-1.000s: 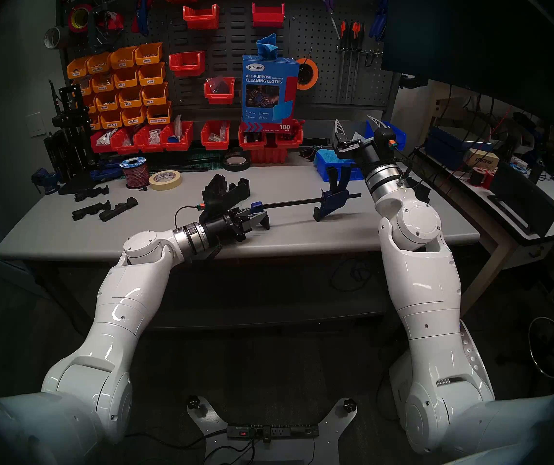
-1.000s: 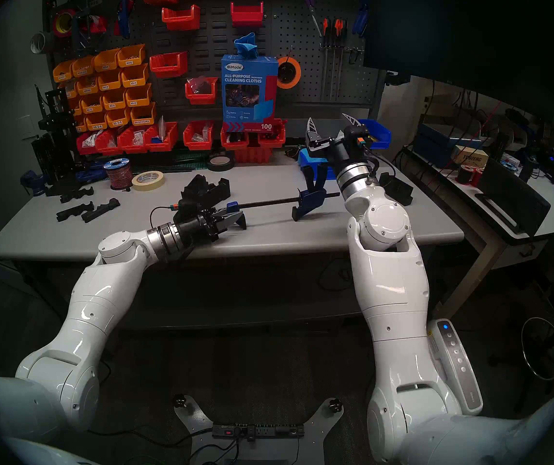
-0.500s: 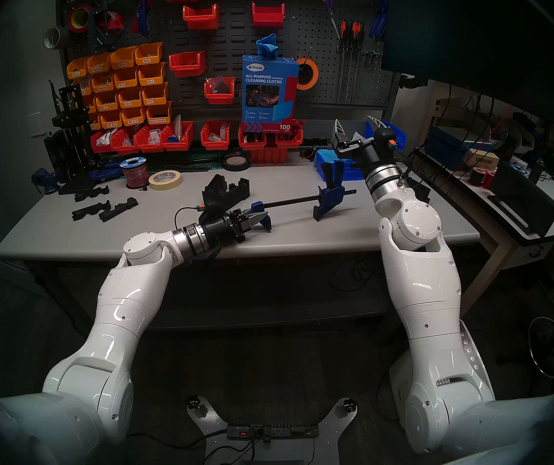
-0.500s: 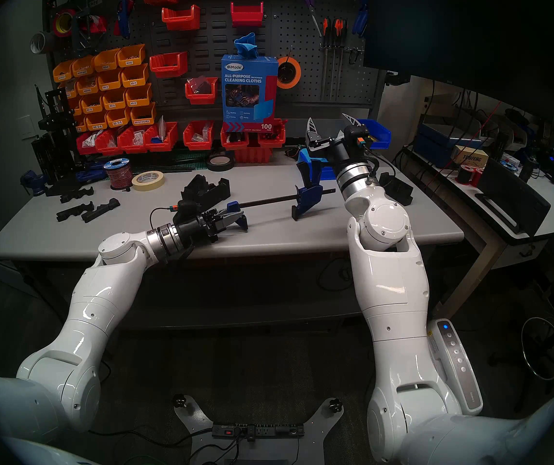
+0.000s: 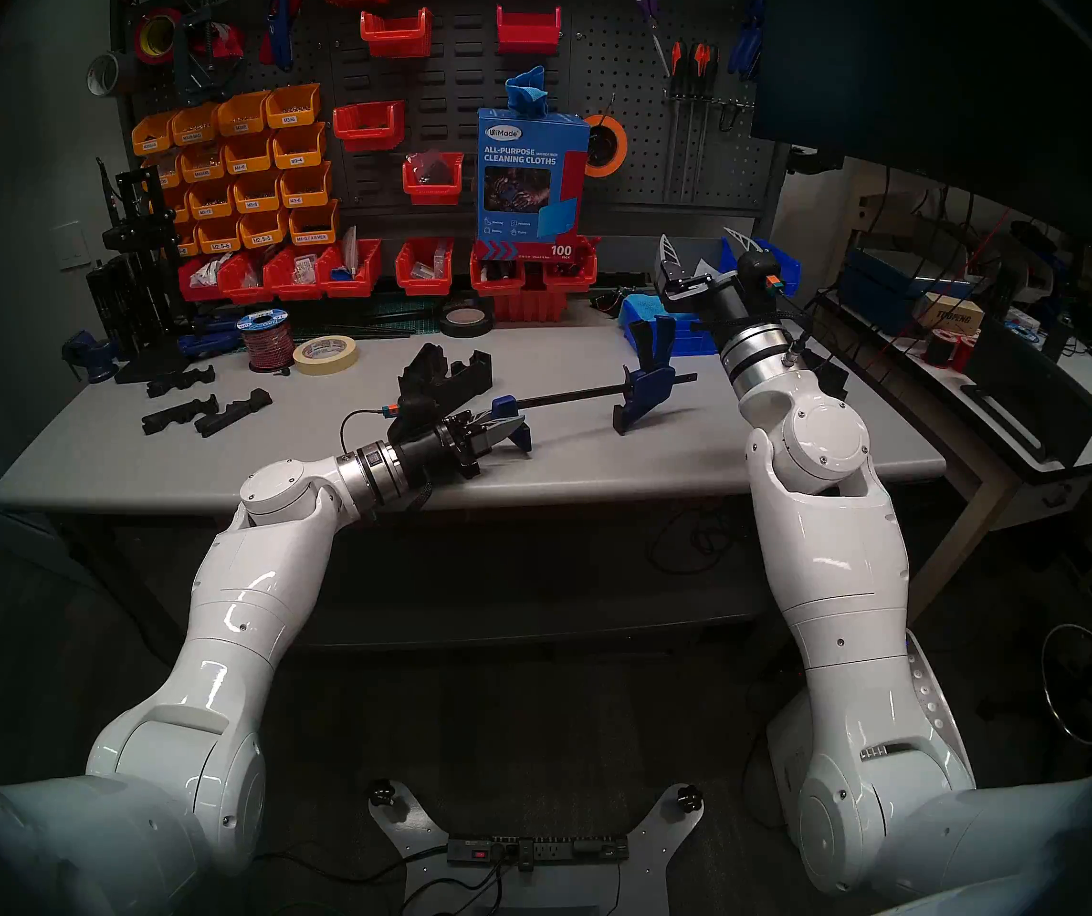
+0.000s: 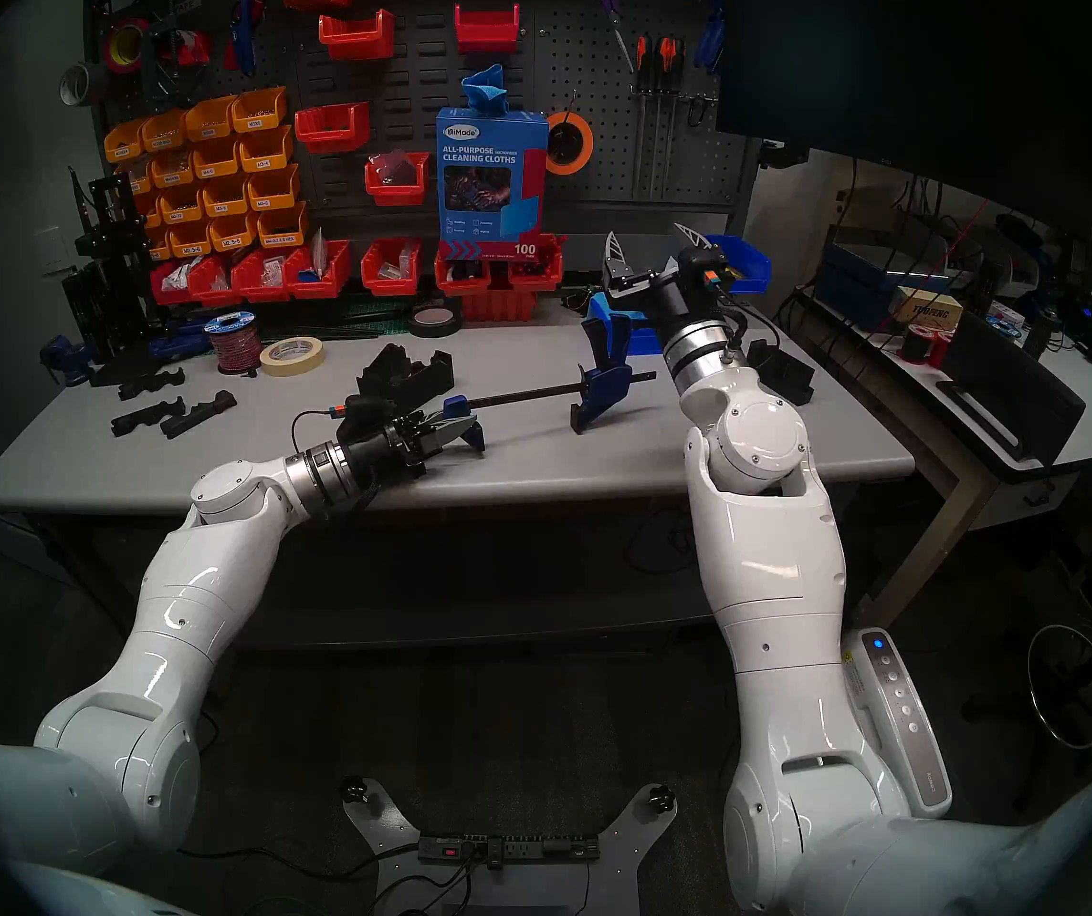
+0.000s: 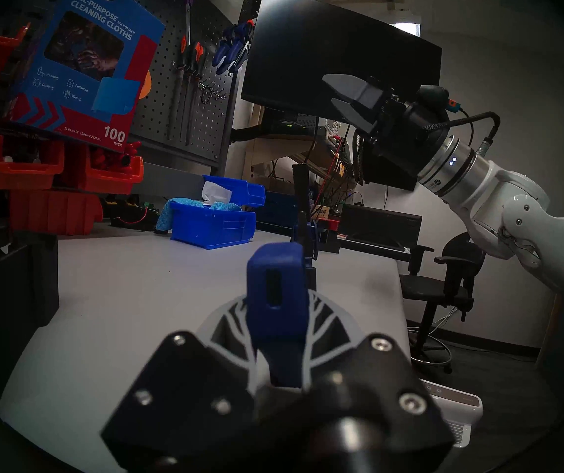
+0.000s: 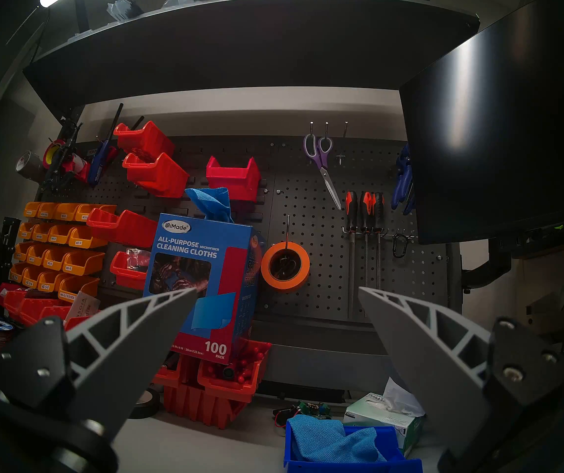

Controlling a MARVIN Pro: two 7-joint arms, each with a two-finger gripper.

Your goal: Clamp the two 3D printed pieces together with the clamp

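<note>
While you are watching the head views, your left gripper [image 5: 509, 427] is pinching the blue fixed jaw of the clamp [image 5: 596, 399], whose bar is slanting across the table [image 5: 662, 458] toward its sliding body; the two 3D printed pieces [image 5: 444, 376] are sitting just behind it. From the left wrist, both fingers [image 7: 321, 329] are pressing that blue jaw. From the right wrist, your right gripper [image 8: 277, 295] is hanging spread wide, holding nothing.

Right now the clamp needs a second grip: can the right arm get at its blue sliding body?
Probably yes: the right end effector is open and empty above the table, and the sliding body stands uncovered just below it.
</note>
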